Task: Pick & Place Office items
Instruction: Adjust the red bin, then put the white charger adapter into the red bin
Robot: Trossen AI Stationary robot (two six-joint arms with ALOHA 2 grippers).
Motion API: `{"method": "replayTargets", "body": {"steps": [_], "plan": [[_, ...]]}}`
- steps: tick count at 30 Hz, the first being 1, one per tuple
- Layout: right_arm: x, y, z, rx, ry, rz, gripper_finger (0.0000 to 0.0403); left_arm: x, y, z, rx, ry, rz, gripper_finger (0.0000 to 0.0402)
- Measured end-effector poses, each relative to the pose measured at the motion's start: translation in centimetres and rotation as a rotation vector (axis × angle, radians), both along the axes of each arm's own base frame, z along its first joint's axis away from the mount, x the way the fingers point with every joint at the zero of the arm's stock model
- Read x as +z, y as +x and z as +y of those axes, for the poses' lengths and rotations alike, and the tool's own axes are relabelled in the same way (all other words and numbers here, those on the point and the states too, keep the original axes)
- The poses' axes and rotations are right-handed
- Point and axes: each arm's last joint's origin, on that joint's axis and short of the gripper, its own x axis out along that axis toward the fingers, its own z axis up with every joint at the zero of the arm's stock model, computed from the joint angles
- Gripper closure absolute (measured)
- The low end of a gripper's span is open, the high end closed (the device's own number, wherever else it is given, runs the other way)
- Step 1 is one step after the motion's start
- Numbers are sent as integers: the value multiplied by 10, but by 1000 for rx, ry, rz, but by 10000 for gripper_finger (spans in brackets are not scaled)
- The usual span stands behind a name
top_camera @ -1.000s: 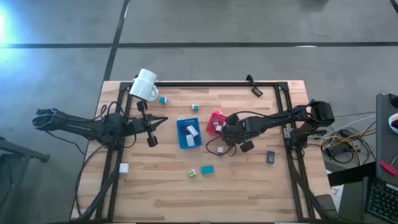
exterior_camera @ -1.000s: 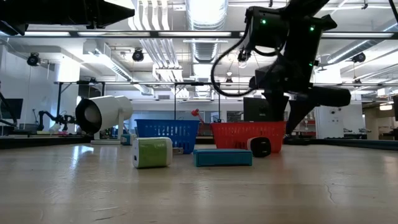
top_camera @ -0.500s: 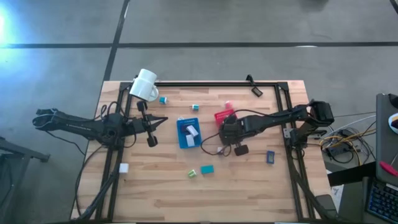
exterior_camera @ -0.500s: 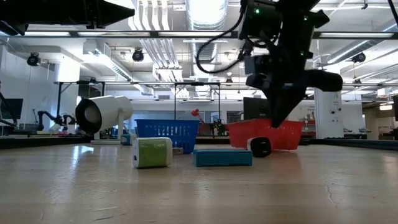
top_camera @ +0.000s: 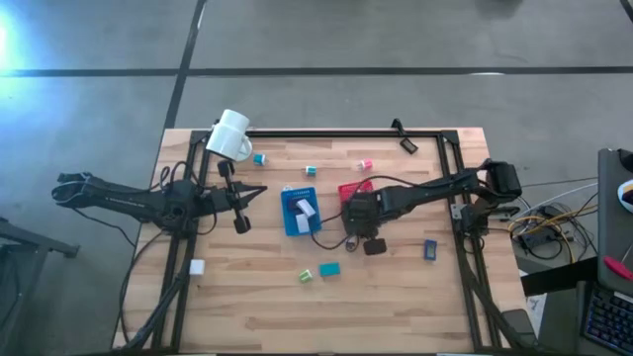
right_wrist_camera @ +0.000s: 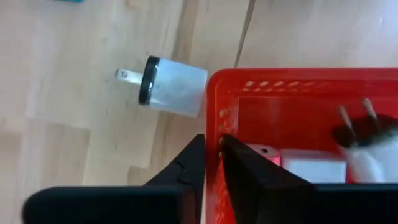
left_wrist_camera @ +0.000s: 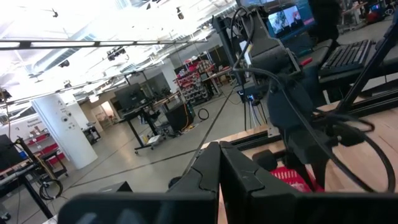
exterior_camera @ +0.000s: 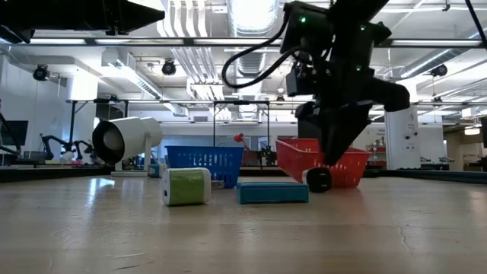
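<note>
The red tray point(top_camera: 350, 188) sits at mid-table, with my right gripper point(top_camera: 356, 210) over its near-left corner, pointing down and shut on its wall. It holds white and pink office items point(right_wrist_camera: 311, 163) and a dark plug point(right_wrist_camera: 360, 127). A white charger plug point(right_wrist_camera: 171, 79) lies on the wood just outside that wall. The blue tray point(top_camera: 300, 212) beside it holds white pieces. Loose items lie around: teal point(top_camera: 329, 268), green point(top_camera: 306, 276), dark blue point(top_camera: 430, 249), pink point(top_camera: 364, 165), white point(top_camera: 196, 266). My left gripper point(top_camera: 259, 191) hovers shut, left of the blue tray. My right gripper pinches the red tray's side wall at its rim point(right_wrist_camera: 214, 148), near a corner, with one finger inside the tray and one outside. The fingers come from above, pointing steeply down. The tray point(exterior_camera: 342, 161) is tipped: the held end is raised and the other end is on the table.
A white mug point(top_camera: 230, 133) lies on its side at the far left corner. A black frame rail point(top_camera: 326, 132) runs along the table's far edge and both sides. A dark item point(top_camera: 407, 145) lies by the far rail. Bare wood stretches along the near edge.
My right gripper has moved toward the table's left, rolled about its own line and tipped steeper down, and its fingers have closed on the red tray's wall. The tray has shifted and turned a little and now stands tipped, with one end raised. A pink item behind it has come into view.
</note>
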Motion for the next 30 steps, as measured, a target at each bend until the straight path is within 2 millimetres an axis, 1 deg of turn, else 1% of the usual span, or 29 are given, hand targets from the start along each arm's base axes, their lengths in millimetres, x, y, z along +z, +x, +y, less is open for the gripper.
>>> {"method": "replayTargets", "body": {"steps": [3, 8, 11, 15, 17, 19, 22, 24, 27, 30], "plan": [[-2, 7, 0, -24, 5, 5, 311, 0, 0, 0, 0, 0, 1, 394], [11, 20, 1, -24, 1, -17, 235, 0, 0, 0, 0, 0, 0, 394], [23, 25, 0, -46, -19, -33, 201, 0, 0, 0, 0, 0, 1, 394], [47, 25, 0, -78, -59, -59, 177, 0, 0, 0, -2, -13, 0, 394], [62, 24, 5, -81, -53, -117, 174, -1, 0, 0, -3, -14, 5, 394], [78, 20, 12, -58, -60, -210, 175, -1, 0, 0, -3, -15, 7, 394], [98, 6, 23, -9, -56, -420, 189, -1, 0, 0, -4, -25, 6, 394], [109, -7, 28, 2, -28, -605, 202, -1, 0, 0, -6, -39, 2, 394], [113, -35, 28, -10, 9, -806, 230, 0, 0, 0, -16, -63, 6, 394], [101, -66, 23, -30, 38, -898, 262, 3, 2, 0, -21, -93, 20, 394]]}}
